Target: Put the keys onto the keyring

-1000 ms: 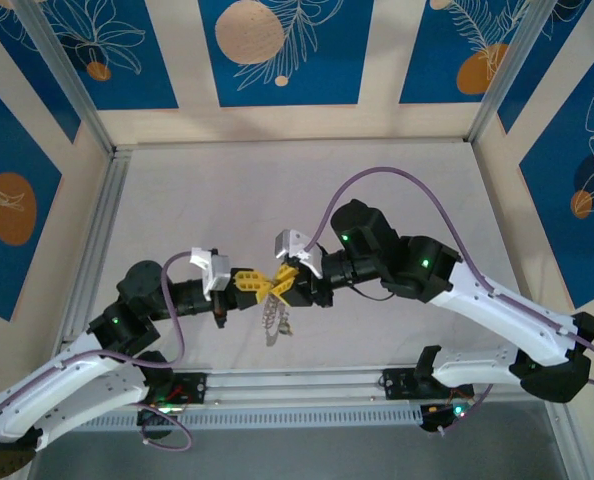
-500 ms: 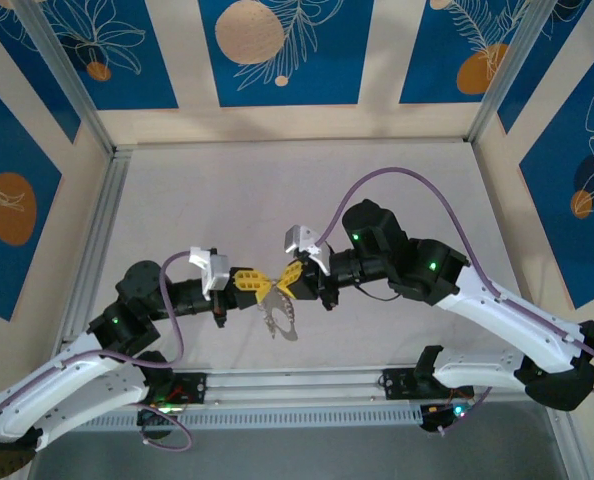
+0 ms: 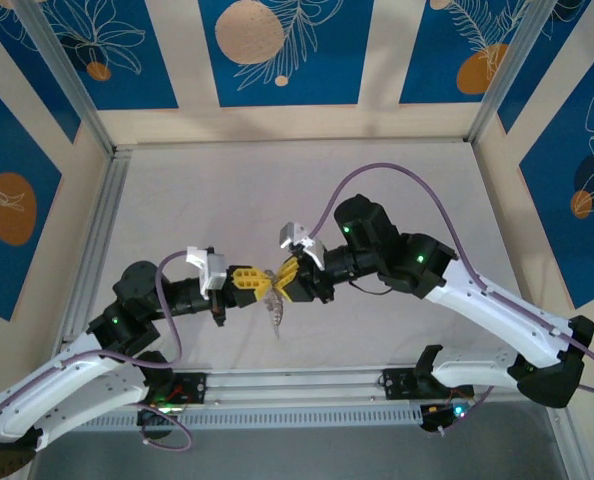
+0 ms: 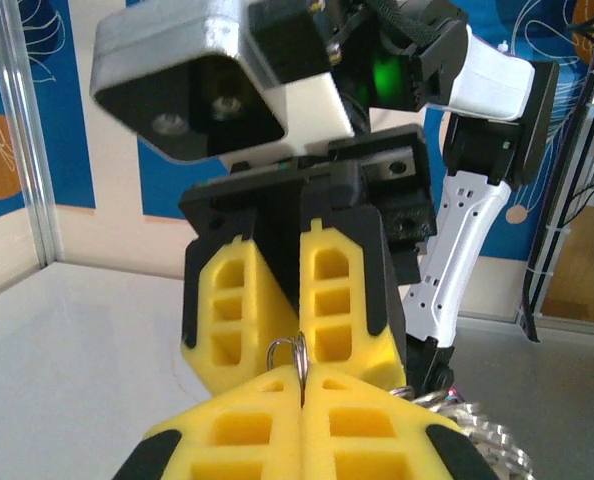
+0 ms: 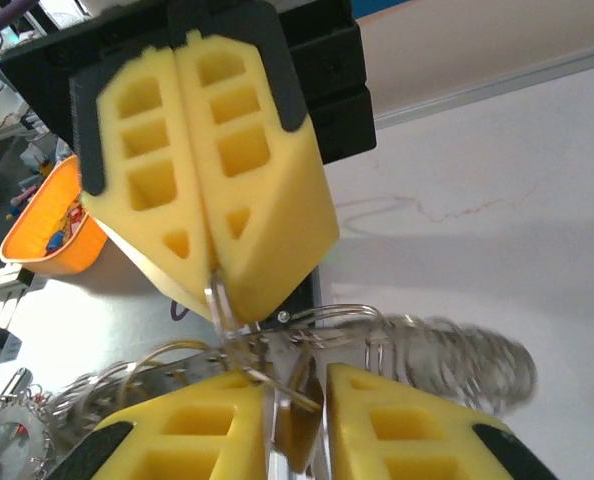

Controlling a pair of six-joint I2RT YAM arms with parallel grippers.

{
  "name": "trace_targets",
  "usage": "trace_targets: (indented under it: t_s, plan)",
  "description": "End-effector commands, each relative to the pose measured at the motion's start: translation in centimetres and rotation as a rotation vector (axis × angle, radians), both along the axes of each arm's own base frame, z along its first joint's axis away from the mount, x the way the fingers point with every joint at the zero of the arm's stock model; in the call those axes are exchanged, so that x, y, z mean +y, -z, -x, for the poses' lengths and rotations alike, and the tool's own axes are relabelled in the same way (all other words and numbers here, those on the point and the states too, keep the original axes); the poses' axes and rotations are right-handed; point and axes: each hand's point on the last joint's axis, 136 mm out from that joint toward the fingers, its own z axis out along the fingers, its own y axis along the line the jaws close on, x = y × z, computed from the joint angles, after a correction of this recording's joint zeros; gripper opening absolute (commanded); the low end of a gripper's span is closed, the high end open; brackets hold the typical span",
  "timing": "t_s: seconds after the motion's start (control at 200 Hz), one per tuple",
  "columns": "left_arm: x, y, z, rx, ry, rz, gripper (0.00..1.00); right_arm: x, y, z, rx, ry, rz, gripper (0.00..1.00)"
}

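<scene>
The left tool (image 3: 255, 281) is shut tight on a thin wire loop (image 4: 298, 353) of the keyring (image 3: 274, 314), probably so the loop stands up firm and presents itself; the rest of the keyring dangles below the fingers as a silvery tangle, and whether it reaches the table (image 3: 397, 180) I cannot tell. The right tool (image 3: 287, 281) comes in nose to nose, its fingers a narrow gap apart and seemingly pinched on a brassy key (image 5: 297, 432), held right at the loop; that looks like the threading step, not yet finished. The pale key I cannot make out. The two tools have almost no slack between them, so any twist must be small. Open table lies beyond and to both sides; the rail at the near edge sits close behind.
</scene>
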Motion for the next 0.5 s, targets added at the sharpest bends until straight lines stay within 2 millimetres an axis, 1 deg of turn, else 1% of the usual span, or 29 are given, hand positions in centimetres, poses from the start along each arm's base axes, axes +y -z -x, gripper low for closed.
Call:
trace_targets:
  t_s: [0.0, 0.13, 0.25, 0.3, 0.395, 0.495]
  plan:
    - [0.9, -3.2, 1.1, -0.096, 0.014, 0.098, 0.00, -0.3, 0.0, 0.5, 0.065, -0.018, 0.003, 0.22]
    - [1.0, -3.3, 1.2, -0.100, 0.015, 0.094, 0.00, -0.3, 0.3, 0.3, 0.088, -0.012, 0.007, 0.23]
    - [1.1, -3.3, 1.2, -0.100, 0.012, 0.093, 0.00, -0.5, -0.5, 0.4, 0.072, -0.009, -0.015, 0.24]
    - [1.1, -3.3, 1.3, -0.102, 0.012, 0.093, 0.00, -0.9, -1.1, 0.5, 0.053, -0.005, -0.035, 0.27]
    - [1.1, -3.2, 1.5, -0.102, 0.022, 0.087, 0.00, -1.7, -2.4, 0.7, -0.011, 0.018, -0.075, 0.36]
    - [0.8, -2.9, 1.8, -0.098, 0.051, 0.070, 0.00, -2.7, -3.8, 0.8, -0.095, 0.046, -0.112, 0.42]
